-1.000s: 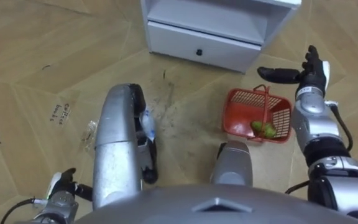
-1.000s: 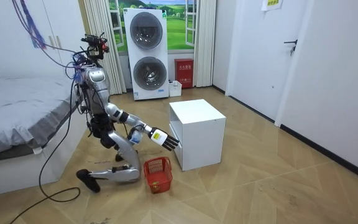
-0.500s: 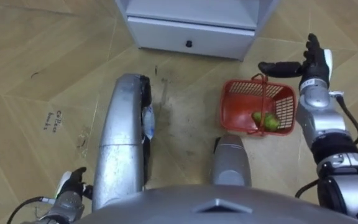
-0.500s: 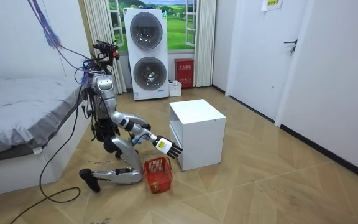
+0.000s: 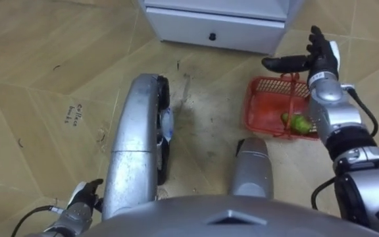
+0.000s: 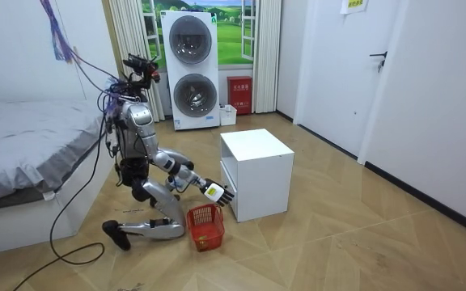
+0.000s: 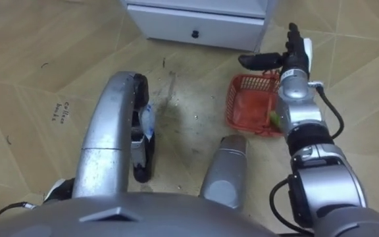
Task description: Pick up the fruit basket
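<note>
**Position.** The fruit basket [image 5: 258, 105] rests on the floor at 3 o'clock in the left eye view. It holds green fruit [image 5: 299, 122] and is not held.

**Hands.** The right hand [image 5: 318, 56] hovers above the basket's far rim at 2 o'clock, with fingers straight and apart and the thumb out. The left hand [image 5: 84, 197] sits low at 7 o'clock, and its fingers are open.

**Risks.**
- A grip on the mesh wall could tip the basket and spill the fruit.
- A nudge could slide it across the smooth wooden floor [image 5: 45, 79] into the white cabinet [image 5: 216, 26] at 12 o'clock.

**Room.** The robot kneels, with a bed [image 6: 23, 153] at 9 o'clock in the room view.
</note>
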Motion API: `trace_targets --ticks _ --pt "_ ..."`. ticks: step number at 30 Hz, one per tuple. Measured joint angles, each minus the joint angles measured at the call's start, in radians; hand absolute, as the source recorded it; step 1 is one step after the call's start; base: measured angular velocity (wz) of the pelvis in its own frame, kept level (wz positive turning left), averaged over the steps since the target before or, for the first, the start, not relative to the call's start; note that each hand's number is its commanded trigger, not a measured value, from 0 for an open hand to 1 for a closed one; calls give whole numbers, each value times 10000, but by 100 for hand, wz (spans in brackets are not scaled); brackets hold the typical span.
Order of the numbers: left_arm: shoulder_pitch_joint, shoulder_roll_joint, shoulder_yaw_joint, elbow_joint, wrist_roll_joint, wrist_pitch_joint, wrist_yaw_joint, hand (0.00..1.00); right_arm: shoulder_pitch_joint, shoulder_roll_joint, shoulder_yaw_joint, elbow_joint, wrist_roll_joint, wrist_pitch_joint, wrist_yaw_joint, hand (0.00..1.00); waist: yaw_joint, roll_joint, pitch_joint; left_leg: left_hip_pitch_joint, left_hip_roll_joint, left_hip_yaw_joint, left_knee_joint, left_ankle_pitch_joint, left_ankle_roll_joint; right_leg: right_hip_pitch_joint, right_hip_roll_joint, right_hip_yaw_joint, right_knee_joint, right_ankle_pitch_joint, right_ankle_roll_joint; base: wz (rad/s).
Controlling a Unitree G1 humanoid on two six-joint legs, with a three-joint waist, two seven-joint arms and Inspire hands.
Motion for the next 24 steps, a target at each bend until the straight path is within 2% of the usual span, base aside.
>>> trace_targets --ticks 3,5,8,14,17,24 --pt "-27 -9 -143 -4 -9 107 -128 0 10 21 143 163 155 -53 114 0 -28 51 -6 -70 26 20 -106 84 -168 -111 0 -22 22 -3 2 6" --pt "-49 -12 -200 -95 -64 126 -170 0 -16 25 286 492 454 -291 121 0 -5 119 -14 -91 41 -34 -147 110 -216 -103 49 -124 21 -3 2 6" --pt "-52 -27 -399 -103 -200 142 -181 0 -14 38 449 832 888 -539 145 0 13 284 21 -66 48 -135 -95 110 -218 -16 169 -188 27 -4 2 -1" --pt "-107 -74 -530 -103 -217 126 -165 0 -43 -8 466 1261 1665 -761 212 0 30 511 -41 -55 67 -92 -109 110 -217 -2 147 -193 37 -5 4 1" --pt "-102 -83 -627 -104 -218 125 -165 0 -44 -45 450 1305 1976 -775 270 0 26 558 -42 -20 164 -49 -110 110 -218 9 175 -197 37 -7 6 0" --pt "-108 -133 -642 -104 -522 123 -164 0 -44 -92 390 1413 2106 -866 372 0 22 592 -38 -19 160 -53 -123 110 -218 3 175 -196 35 -8 8 0"
